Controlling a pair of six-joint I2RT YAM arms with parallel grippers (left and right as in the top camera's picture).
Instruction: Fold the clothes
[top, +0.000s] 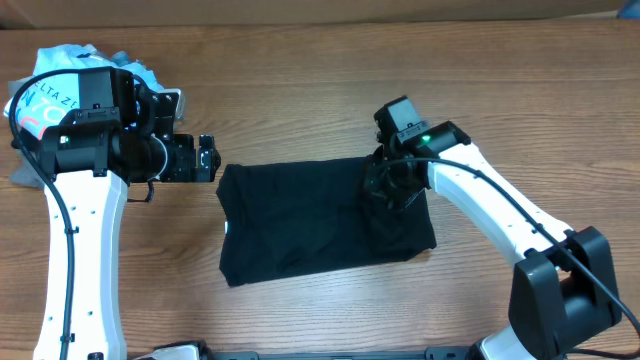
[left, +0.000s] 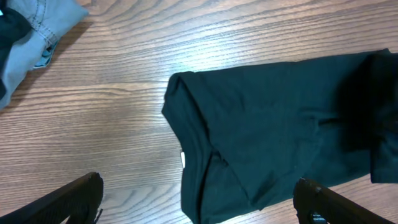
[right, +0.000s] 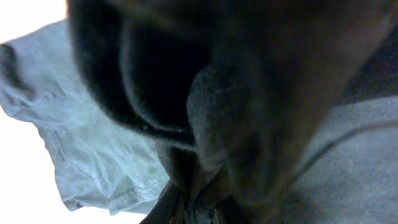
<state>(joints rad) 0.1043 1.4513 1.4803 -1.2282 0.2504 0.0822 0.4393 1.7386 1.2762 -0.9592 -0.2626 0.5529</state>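
Here's the black T-shirt (top: 300, 220), lying in the middle of the wooden worktop (top: 300, 80) as a folded, roughly rectangular slab. Its collar end points toward the left arm, and the small white neck tag (left: 183, 158) peeks out at the neckline. The right tool (top: 385, 185) is raised above the shirt's right end, jaws nearly pressed together, pinching a bunched ridge of black fabric. The right wrist view is swamped by dark cloth right up against the lens. On the other side, the left tool (top: 206, 158) hangs just beside the shirt's left edge, not touching it, its 2 fingers (left: 74, 199) spread wide. Under the left arm, a light blue T-shirt (top: 50, 75) sits crumpled at the worktop's far left corner.
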